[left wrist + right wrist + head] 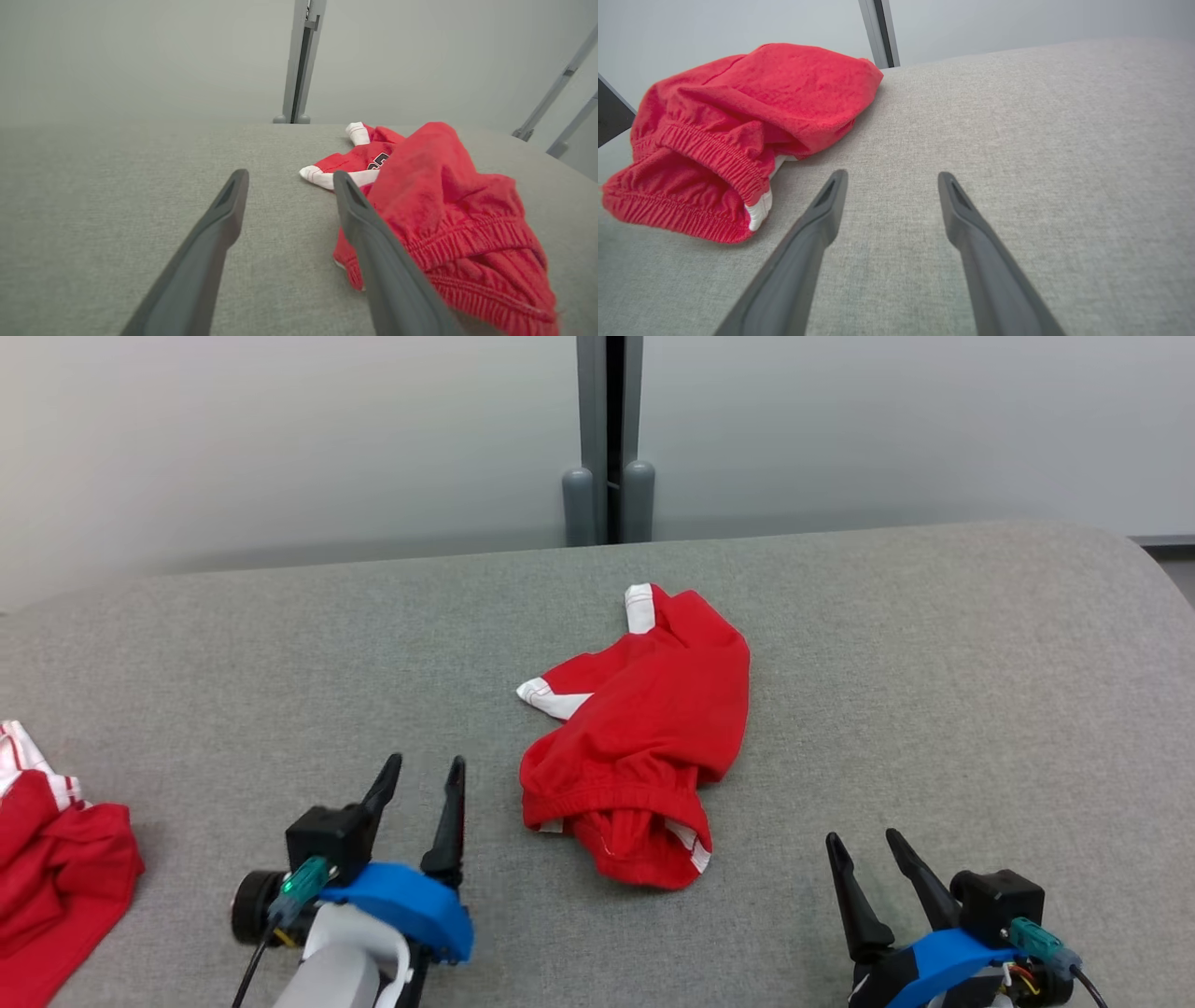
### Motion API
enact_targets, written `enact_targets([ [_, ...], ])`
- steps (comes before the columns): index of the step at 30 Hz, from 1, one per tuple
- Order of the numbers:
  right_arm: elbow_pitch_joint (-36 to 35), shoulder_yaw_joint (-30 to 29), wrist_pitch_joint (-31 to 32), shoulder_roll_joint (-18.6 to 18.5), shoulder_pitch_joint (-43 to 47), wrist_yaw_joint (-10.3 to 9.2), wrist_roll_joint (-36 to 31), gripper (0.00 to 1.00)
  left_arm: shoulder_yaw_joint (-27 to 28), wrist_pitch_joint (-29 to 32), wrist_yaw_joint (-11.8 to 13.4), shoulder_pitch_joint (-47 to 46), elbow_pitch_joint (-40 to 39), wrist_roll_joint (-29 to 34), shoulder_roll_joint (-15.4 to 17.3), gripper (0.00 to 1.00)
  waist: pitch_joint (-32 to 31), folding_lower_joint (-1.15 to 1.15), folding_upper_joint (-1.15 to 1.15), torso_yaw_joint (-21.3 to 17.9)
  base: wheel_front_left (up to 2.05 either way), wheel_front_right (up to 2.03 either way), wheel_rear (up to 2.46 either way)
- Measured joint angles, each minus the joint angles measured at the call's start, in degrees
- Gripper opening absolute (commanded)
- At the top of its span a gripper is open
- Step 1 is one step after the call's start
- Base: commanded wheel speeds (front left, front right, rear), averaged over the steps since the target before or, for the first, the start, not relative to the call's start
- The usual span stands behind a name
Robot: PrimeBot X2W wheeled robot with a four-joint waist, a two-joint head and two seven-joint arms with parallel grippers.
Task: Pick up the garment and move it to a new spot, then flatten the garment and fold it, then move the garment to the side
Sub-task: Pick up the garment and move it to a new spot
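Red garment (644, 728) crumpled, long axis running near-to-far, waistband nearest. Just left of garment: left tool (424, 763), spread, empty. Farther to garment's right: right tool (864, 838), spread.

Grey fabric-covered tabletop (934, 663), rounded at far right corner. At its left edge, partly out of frame: crumpled red cloth (56, 877) w/ white striped trim at top. Behind the far edge, approx. centre: upright grey post (609, 429) w/ dark slot down the middle, two rounded grey caps (579, 506) at its foot. Pale plain wall (280, 429) in bkgd. Left wrist view: two slanted grey struts (567, 71) at far right. Right wrist view: dark panel (612, 116) at left edge.
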Motion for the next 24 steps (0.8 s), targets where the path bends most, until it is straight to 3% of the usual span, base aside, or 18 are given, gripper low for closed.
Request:
enact_targets([
  [5,-0.6,-0.4,0.0,0.0,1.4,0.0,0.0,1.0,8.0,-0.1,1.1,8.5,-5.0,3.6,-0.1,1.0,-2.0,0.0,0.0,1.2,0.0,0.0,0.0],
  [11,-0.6,-0.3,0.0,0.0,3.4,0.0,0.0,1.0,13.9,-0.1,0.0,18.1,-8.6,7.4,-2.6,1.0,-3.9,-0.01,0.0,2.0,0.0,0.0,0.0],
  [19,0.1,0.8,0.0,0.0,3.8,0.0,-0.4,1.0,16.1,-0.1,-2.0,20.0,-8.9,10.4,-4.0,1.0,-4.0,-0.01,0.0,2.8,0.0,0.0,0.0],
  [24,0.7,5.2,0.0,0.0,3.2,0.0,1.4,1.0,16.0,-0.1,-2.8,19.1,-8.2,11.8,-4.2,1.0,-3.6,0.0,0.0,3.4,0.0,0.0,0.0],
])
